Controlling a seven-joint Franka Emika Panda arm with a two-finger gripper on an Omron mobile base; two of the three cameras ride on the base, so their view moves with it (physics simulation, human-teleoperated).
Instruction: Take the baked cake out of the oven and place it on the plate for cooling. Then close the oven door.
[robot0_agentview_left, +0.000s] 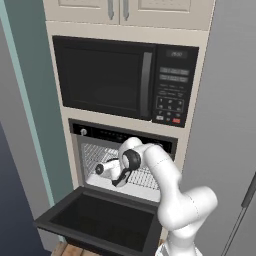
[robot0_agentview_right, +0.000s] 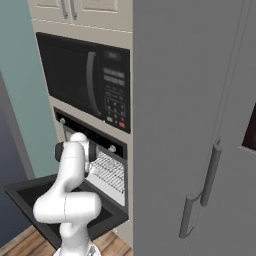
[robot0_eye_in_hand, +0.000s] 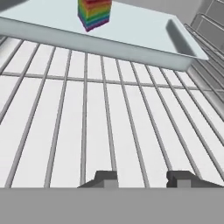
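Observation:
The black oven (robot0_agentview_left: 95, 134) stands with its oven door (robot0_agentview_left: 100, 220) folded down flat. My arm reaches over the door into the cavity, and my hand (robot0_agentview_left: 106, 168) sits just above the silver wire rack (robot0_eye_in_hand: 109, 113). A rainbow-layered cake (robot0_eye_in_hand: 94, 13) stands on a pale tray (robot0_eye_in_hand: 131, 41) at the far end of that rack, well ahead of my gripper (robot0_eye_in_hand: 143, 178). The fingertips (robot0_eye_in_hand: 105, 178) are apart with only rack bars showing between them and nothing held. The plate is out of view.
A black microwave (robot0_agentview_left: 105, 77) with a keypad sits directly above the oven. A tall grey panel with bar handles (robot0_agentview_right: 212, 175) rises to the right. The lowered door (robot0_agentview_right: 30, 195) juts out towards my base. Oven side rails (robot0_eye_in_hand: 210, 26) close in on the right.

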